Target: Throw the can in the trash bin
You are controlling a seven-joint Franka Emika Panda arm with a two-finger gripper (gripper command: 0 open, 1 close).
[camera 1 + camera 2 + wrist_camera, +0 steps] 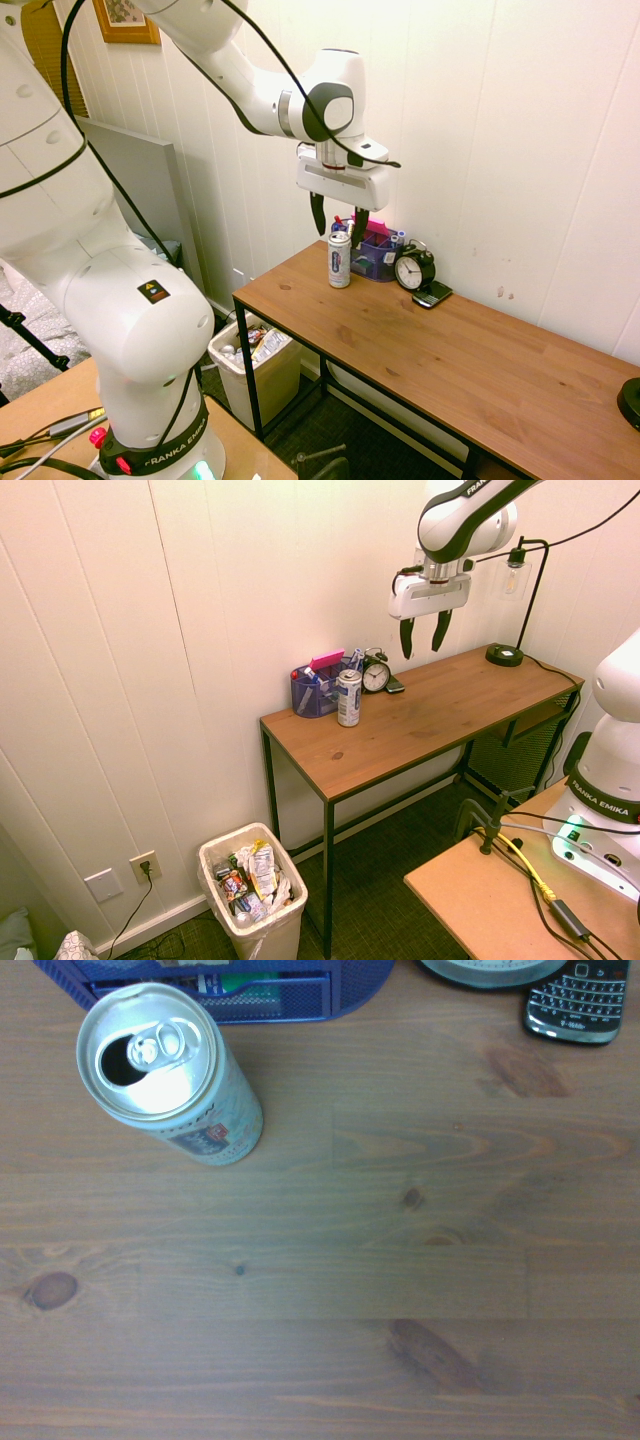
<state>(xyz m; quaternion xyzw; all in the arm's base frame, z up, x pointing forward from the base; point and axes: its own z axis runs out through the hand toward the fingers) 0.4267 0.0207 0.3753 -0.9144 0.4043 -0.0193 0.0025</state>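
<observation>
A: Which step is in hand?

B: The reach, I judge. The gripper [339, 214] hangs above the table [470, 360], pointing down, fingers spread and empty. Nothing is grasped yet.

A: And the can [340, 259]?

B: Upright on the table near its left end in the first exterior view, just in front of the blue basket [377, 255], with the clock [413, 269] and a phone [432, 294] to its right. From the wrist view its tab is already open, and it sits off to one side, so the gripper is not centred over it.

A: The bin [251, 901]?

B: On the floor beside the table's end, below the can's side, already holding rubbish.

A: What does the next move call for?

B: Shifting toward the can until it lies between the fingers, then descending along its body without knocking the basket behind it. The can is tall and slim, so a nudge could tip it. After closing, lift and carry it past the table edge over the bin.
</observation>
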